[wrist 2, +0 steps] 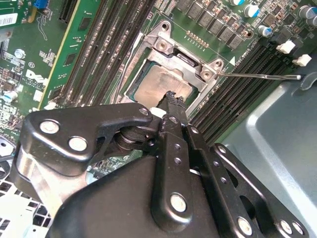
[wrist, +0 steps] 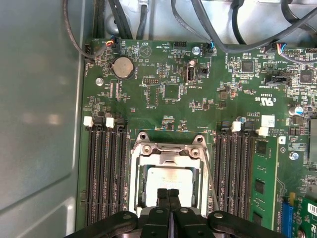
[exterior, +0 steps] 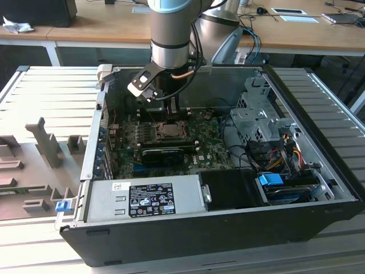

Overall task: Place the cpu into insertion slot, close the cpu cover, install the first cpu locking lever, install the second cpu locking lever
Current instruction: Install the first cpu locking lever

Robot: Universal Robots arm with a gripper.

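- The gripper (wrist: 168,193) has its two black fingers pressed together with nothing between them. In both wrist views it hangs right over the socket area.
- The fingertips (wrist 2: 171,99) sit over one edge of the cpu (wrist: 171,179). I cannot tell whether they touch it or stand just off it.
- The cpu lies flat in the insertion slot (wrist: 142,186), silvery top up, and shows through a square cut-out.
- The cpu cover (wrist: 168,150), a silver frame, lies down over the slot and around the cpu. Its wider bar with two screws is on the side away from the fingers.
- A lever (wrist 2: 257,76), a thin metal rod, runs out from one corner of the cover. It crosses the memory slots (wrist: 104,168) and stands clear of the frame rather than tucked against it.
- The memory slots are long black rows on both sides of the insertion slot, with white clips at their ends.
- A coin battery (wrist: 123,67) sits on the green board (wrist: 163,109), well apart from the slot.
- In the exterior view the arm (exterior: 170,34) stands upright above the open computer case (exterior: 199,240).
- A long black card (exterior: 168,154) lies just beside the slot, on the camera's side.
- A grey power supply (exterior: 142,197) sits against the near wall of the case.
- A metal drive cage (exterior: 259,111) is on the exterior view's right.
- The case rests on a grey slatted desk (exterior: 51,97).
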